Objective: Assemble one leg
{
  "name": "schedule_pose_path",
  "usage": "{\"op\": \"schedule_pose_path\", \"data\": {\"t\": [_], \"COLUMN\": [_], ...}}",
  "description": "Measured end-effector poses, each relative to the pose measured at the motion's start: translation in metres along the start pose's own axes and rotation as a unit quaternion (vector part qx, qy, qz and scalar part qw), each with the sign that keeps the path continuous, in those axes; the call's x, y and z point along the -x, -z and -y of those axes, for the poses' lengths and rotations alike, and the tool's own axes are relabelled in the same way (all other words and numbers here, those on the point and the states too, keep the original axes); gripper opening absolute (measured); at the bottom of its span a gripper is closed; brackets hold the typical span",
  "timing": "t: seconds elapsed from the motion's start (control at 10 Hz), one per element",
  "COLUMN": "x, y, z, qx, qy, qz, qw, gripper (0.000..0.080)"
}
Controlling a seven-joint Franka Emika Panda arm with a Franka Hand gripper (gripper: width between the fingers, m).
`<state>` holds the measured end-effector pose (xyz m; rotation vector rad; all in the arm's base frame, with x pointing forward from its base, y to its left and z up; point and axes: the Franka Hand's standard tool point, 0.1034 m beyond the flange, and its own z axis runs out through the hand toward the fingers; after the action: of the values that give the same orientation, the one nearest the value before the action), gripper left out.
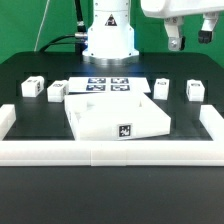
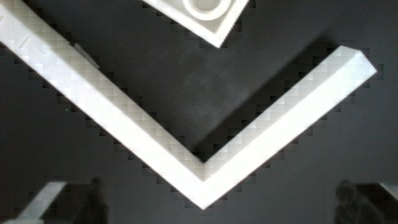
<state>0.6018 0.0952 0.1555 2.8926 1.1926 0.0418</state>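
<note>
Several legs, small white blocks with black-and-white tags, stand on the black table: two at the exterior view's left (image 1: 32, 88) (image 1: 57, 93) and two at its right (image 1: 161, 87) (image 1: 193, 90). The large white square panel (image 1: 112, 112) lies in the middle. My gripper (image 1: 190, 42) hangs open and empty, high above the fence's front right corner and touching nothing. In the wrist view the gripper (image 2: 214, 205) shows only as two dark fingertips (image 2: 63, 200) at the frame's edge, far apart, with nothing between them. No leg shows in the wrist view.
The marker board (image 1: 108, 84) lies behind the panel, in front of the robot base (image 1: 108, 35). A white fence (image 1: 110, 153) runs along the front and both sides of the table. Its corner (image 2: 196, 160) fills the wrist view, beside a panel corner with a round recess (image 2: 210, 12).
</note>
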Motion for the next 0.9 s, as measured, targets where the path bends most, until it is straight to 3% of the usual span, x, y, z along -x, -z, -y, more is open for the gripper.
{"op": "schedule_pose_path", "data": {"t": [0.9], "x": [0.0001], "y": [-0.0005], "z": [0.0], "qx": [0.0], "qy": [0.0], "qz": [0.0], "qw": [1.0], "gripper": [0.065]}}
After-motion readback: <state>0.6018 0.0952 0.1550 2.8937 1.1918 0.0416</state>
